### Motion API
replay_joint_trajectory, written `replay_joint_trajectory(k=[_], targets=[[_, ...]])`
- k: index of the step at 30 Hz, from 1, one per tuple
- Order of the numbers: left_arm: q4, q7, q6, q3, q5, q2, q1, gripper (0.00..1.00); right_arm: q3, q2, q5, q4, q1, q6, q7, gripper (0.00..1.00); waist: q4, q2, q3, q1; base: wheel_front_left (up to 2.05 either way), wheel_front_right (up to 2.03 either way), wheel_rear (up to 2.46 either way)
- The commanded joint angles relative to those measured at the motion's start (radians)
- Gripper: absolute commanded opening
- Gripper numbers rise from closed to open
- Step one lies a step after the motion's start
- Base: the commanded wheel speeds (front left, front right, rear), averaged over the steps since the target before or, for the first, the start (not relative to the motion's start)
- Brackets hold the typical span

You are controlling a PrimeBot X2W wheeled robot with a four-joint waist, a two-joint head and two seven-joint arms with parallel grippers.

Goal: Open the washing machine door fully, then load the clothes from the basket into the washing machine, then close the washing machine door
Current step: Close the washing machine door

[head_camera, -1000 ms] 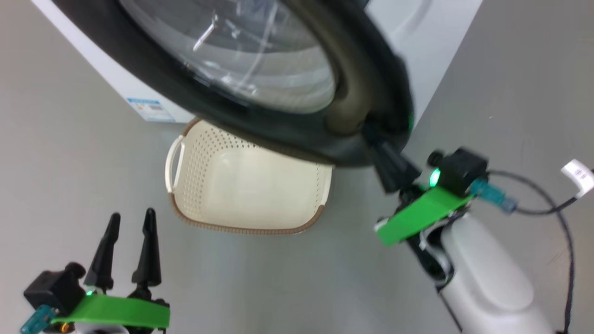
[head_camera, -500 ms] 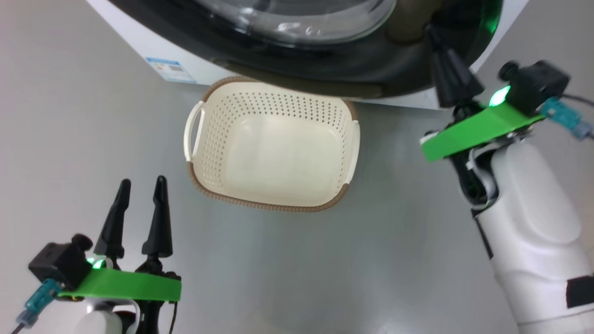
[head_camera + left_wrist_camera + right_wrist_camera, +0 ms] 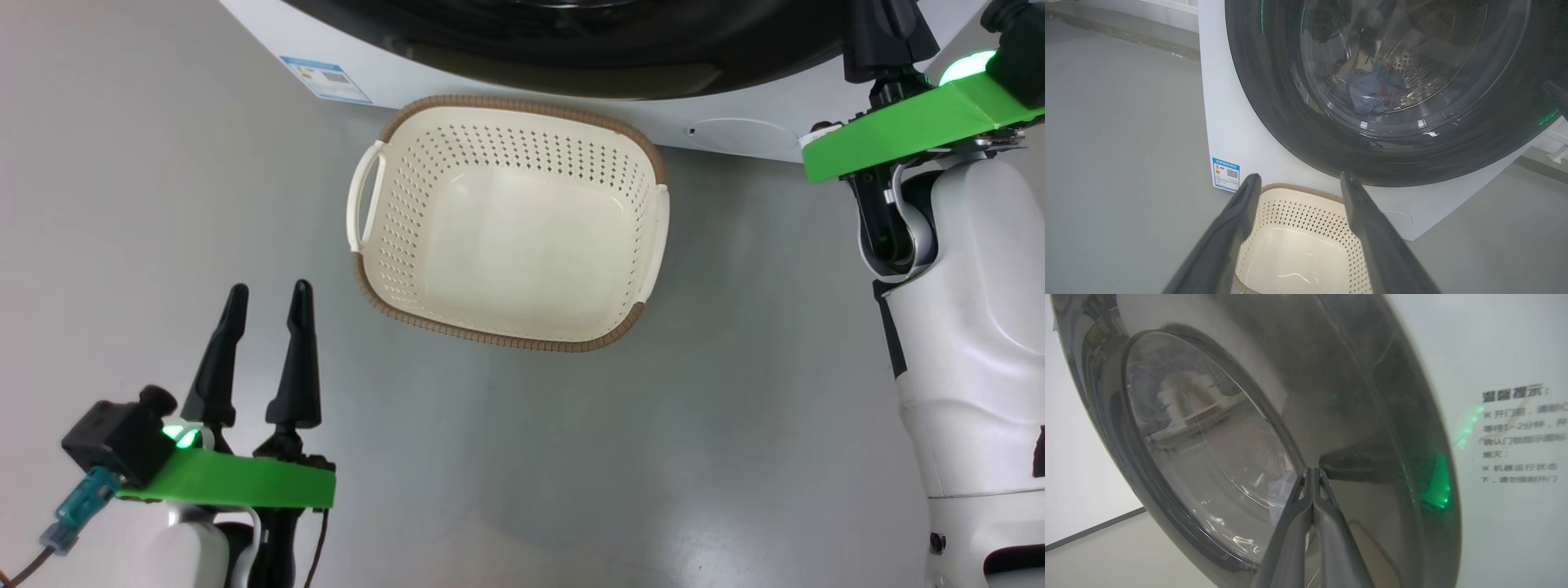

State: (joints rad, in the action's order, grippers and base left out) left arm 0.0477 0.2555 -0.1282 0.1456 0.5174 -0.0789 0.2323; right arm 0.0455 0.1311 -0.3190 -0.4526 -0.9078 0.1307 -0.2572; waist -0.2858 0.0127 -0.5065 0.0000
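The cream basket (image 3: 506,220) stands on the floor with nothing in it, right in front of the white washing machine (image 3: 408,77). The washing machine door (image 3: 1372,159) lies back against the machine front. Through its glass, blue clothes (image 3: 1372,92) with orange specks lie in the drum. My right gripper (image 3: 1312,470) is shut with nothing in it, its tips against the door's black rim (image 3: 1355,396) beside a recessed grip. My left gripper (image 3: 269,290) hangs open at the lower left, short of the basket (image 3: 1298,245) and holding nothing.
A blue label sticker (image 3: 326,79) sits low on the machine front, and a round cover (image 3: 739,131) lies to its right. Printed text (image 3: 1519,433) marks the white panel beside the door. Bare grey floor (image 3: 571,457) surrounds the basket.
The head camera has shifted. The door, which overhung the basket a second ago, has swung back to the machine front, and my shut right gripper went with it. The left gripper stays open.
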Motion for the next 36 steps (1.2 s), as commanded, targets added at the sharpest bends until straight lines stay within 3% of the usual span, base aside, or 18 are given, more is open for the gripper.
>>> replay_joint_trajectory(k=[1,16,19,20,21,22,23,36], targets=[[-0.024,0.006,-0.003,-0.032,0.005,-0.02,0.014,1.0,-0.011,-0.014,0.001,0.027,-0.034,0.0,-0.005,0.0,-0.004,0.0,-0.001,0.0,0.0,0.0,0.0],[0.027,0.006,-0.003,-0.052,-0.002,-0.045,-0.023,1.0,0.076,-0.027,-0.013,0.017,0.099,0.0,-0.005,0.0,0.036,0.0,0.083,0.0,0.0,0.0,0.0],[0.043,0.006,-0.003,-0.057,-0.005,-0.056,-0.037,1.0,0.094,-0.03,-0.019,0.015,0.149,0.0,-0.005,0.35,0.05,0.0,0.11,0.0,0.0,0.0,0.0],[0.043,0.006,-0.003,-0.057,-0.005,-0.056,-0.037,1.0,0.094,-0.03,-0.019,0.015,0.149,0.0,-0.005,0.35,0.05,0.0,0.11,0.0,0.0,0.0,0.0],[0.049,0.006,-0.003,-0.058,-0.006,-0.06,-0.041,1.0,0.099,-0.031,-0.02,0.014,0.165,0.0,-0.005,0.47,0.055,0.0,0.119,0.0,0.0,0.0,0.0],[0.054,0.006,-0.003,-0.061,-0.007,-0.063,-0.045,1.0,0.104,-0.032,-0.022,0.015,0.181,0.0,-0.005,0.78,0.06,0.0,0.127,0.0,0.0,0.0,0.0],[0.06,0.006,-0.003,-0.064,-0.01,-0.066,-0.049,1.0,0.109,-0.033,-0.022,0.017,0.196,0.0,-0.005,1.0,0.065,0.0,0.135,0.0,0.0,0.0,0.0],[0.117,0.006,-0.003,-0.101,-0.034,-0.116,-0.104,1.0,0.145,-0.027,-0.019,0.023,0.42,0.0,-0.005,1.0,0.172,0.0,0.228,0.0,0.0,0.0,0.0]])
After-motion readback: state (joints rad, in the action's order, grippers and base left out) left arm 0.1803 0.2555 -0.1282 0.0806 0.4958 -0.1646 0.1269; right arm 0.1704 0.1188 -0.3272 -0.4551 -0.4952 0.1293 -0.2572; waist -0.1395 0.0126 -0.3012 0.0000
